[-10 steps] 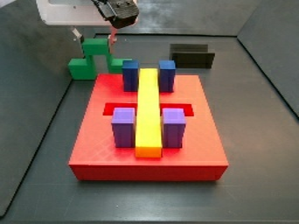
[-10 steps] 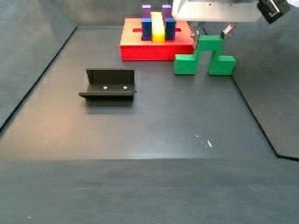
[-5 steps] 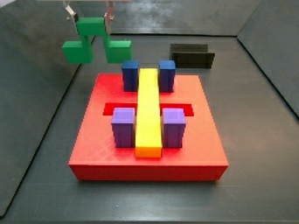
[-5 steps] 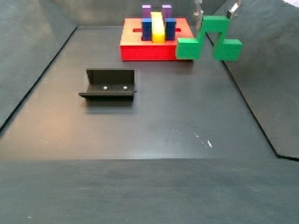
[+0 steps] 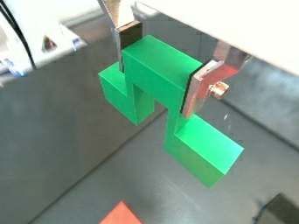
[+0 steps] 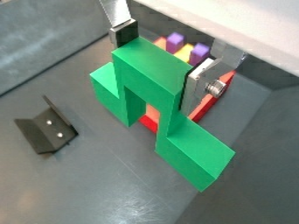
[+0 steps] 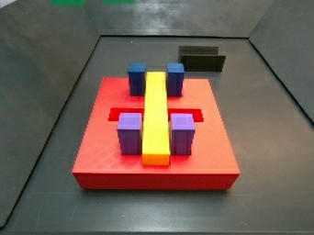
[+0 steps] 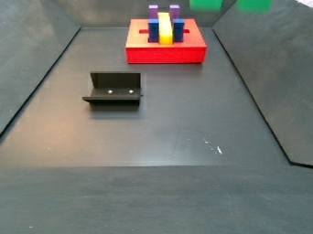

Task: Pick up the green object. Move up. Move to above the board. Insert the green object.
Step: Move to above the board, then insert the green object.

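**Green object held aloft, clear of the dark floor**

Dark floor (image 8: 159, 137) throughout. Green object (image 6: 149, 105) hangs above it, beside the board (image 6: 205, 94), its bar clamped between the gripper (image 6: 162, 55) plates. Fixture (image 8: 113, 90) stands well apart from the board.

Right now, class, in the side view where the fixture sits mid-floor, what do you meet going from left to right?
Fixture → board → green object, just at the top edge, held by the gripper fingers.
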### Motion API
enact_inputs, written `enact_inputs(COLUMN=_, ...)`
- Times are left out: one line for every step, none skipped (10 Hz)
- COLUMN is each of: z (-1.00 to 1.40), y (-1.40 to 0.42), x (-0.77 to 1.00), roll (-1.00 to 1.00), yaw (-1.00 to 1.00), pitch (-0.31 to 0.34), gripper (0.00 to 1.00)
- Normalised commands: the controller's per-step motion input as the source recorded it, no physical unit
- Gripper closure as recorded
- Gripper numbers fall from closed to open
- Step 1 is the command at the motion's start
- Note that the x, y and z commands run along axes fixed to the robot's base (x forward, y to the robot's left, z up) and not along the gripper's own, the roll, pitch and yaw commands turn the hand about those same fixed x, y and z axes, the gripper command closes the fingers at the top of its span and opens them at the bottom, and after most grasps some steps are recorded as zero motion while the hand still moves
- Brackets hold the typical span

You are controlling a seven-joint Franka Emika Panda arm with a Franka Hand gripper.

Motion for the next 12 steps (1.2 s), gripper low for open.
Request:
enact_inputs(z=0.22, y=0.0, x=0.04, roll=-0.05, yaw=-0.01, pitch=0.086, gripper=1.0)
enact_inputs(z=0.32, y=-1.4, x=1.15, roll=-0.06, yaw=-0.1, pitch=0.327, gripper=1.0)
enact_inputs(z=0.3, y=-1.4, x=1.17, roll=0.02, yaw=-0.07, pitch=0.354, gripper=1.0)
enact_inputs(z=0.27, y=-1.4, x=1.24, roll=0.07, yaw=-0.02, pitch=0.401, gripper=1.0)
enact_inputs(z=0.31, y=-1.4, x=1.36, roll=0.03, yaw=-0.01, pitch=0.367, gripper=1.0)
enact_inputs(z=0.25, y=-0.99, x=0.93, roll=0.05, yaw=0.0, pitch=0.284, gripper=1.0)
enact_inputs(z=0.13, y=-0.48, x=0.44, roll=0.09, yaw=0.01, pitch=0.17, gripper=1.0)
enact_inputs(z=0.1, y=-0.31, x=0.28, roll=0.05, yaw=0.01, pitch=0.095, gripper=1.0)
enact_inputs(z=-0.01, y=-0.08, x=0.05, roll=0.0, yaw=0.0, pitch=0.0, gripper=1.0)
enact_inputs(z=-0.06, y=-0.06, x=0.01, roll=0.0, yaw=0.0, pitch=-0.014, gripper=1.0)
enact_inputs(z=-0.11, y=-0.06, x=0.05, roll=-0.07, yaw=0.01, pitch=-0.05, gripper=1.0)
enact_inputs(z=-0.27, y=-0.21, x=0.0, roll=-0.07, yaw=0.08, pitch=-0.13, gripper=1.0)
